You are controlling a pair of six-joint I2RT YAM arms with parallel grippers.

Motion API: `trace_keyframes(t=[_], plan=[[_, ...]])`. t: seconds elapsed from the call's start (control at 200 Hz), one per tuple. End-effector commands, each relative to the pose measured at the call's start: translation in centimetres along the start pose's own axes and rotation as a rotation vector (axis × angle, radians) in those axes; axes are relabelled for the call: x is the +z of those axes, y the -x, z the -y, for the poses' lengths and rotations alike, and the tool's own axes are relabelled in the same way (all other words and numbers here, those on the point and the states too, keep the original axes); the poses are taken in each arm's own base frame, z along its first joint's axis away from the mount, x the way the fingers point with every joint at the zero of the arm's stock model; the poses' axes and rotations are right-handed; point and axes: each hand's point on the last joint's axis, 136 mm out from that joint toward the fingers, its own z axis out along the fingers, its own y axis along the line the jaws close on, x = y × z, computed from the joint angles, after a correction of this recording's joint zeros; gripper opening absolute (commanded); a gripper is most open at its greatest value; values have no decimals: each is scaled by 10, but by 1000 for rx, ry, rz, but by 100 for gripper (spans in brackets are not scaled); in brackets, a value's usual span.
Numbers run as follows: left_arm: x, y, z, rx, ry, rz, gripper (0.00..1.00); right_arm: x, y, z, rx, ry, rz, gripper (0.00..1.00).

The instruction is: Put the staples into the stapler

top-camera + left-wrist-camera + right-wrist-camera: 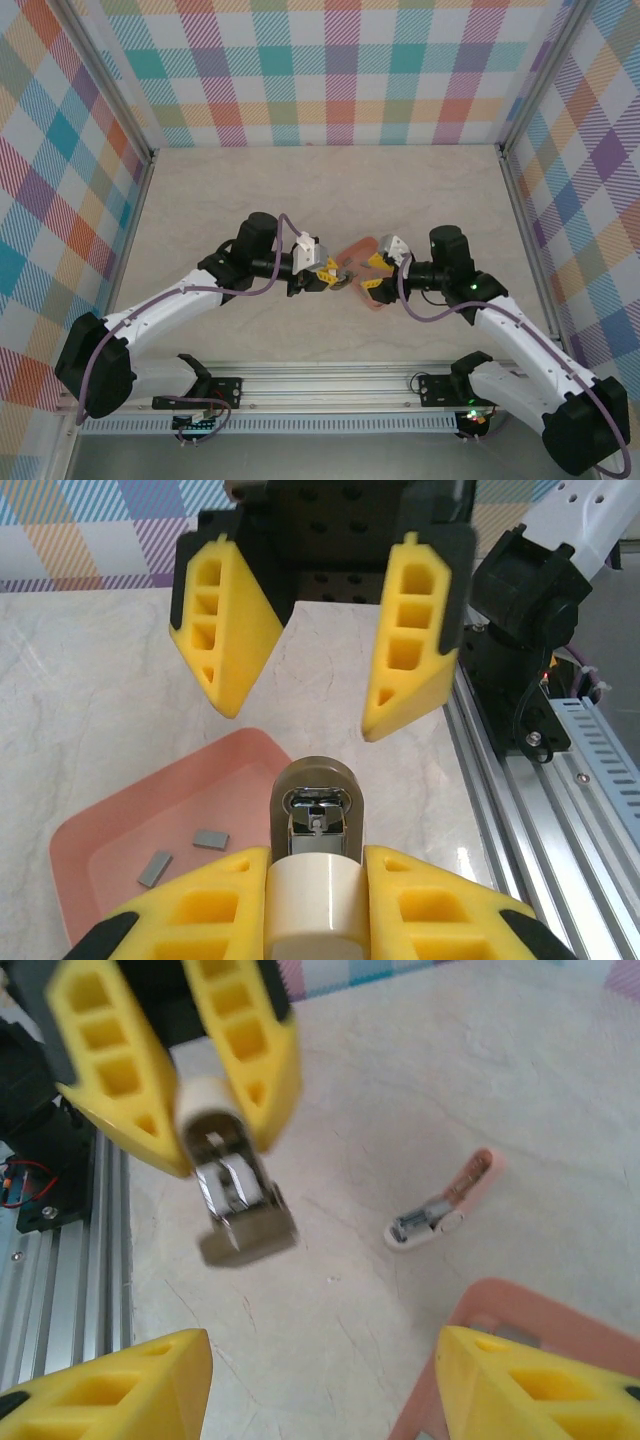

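The salmon-pink tray (140,815) sits at the lower left of the left wrist view. It holds small dark-grey staples (211,839), two of them showing in this view, lying flat on its floor and apart from each other. The left gripper (315,868), at the bottom centre of that frame, is clenched on the cream body of the stapler (315,802). The stapler's open metal channel and rounded taupe end stick out past the fingertips and overlap the tray's right edge in the picture. Facing it at the top of the frame, the right gripper (300,720) is released, its yellow fingers spread wide with nothing between them. The staples lie to the lower left of that pincer, well apart from it, and just left of the stapler's nose. The right wrist view brings in a pink oblong piece (445,1208) with a metal end, lying alone on the marble-patterned table (400,1080) right of centre, above a corner of the tray at the bottom right. In the top view both pincers face each other at the centre of the frame, with the tray's pink showing between them.
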Motion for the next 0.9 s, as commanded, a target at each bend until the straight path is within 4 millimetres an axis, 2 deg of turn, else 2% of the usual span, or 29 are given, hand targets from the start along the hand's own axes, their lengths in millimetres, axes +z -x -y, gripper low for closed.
trace_keyframes(t=[0.0,0.22,0.38,0.5,0.625,0.75,0.8,0.895], plan=[[-1,12,0,31,-21,19,10,1,18,-1,-102,-3,10,60],[0,8,0,27,-32,-6,10,8,47,-10,-20,121,94,61],[1,9,1,29,-36,-5,10,19,48,-4,75,127,73,61],[1,10,0,34,-35,-4,10,28,25,7,140,85,-9,60],[-1,14,1,47,-31,3,10,37,-17,16,213,37,-124,58],[-3,20,1,62,-29,18,10,46,-50,21,287,9,-183,56],[-5,23,1,66,-29,26,10,48,-57,22,306,3,-188,55],[-6,28,2,73,-32,42,10,50,-55,21,304,15,-179,54]])
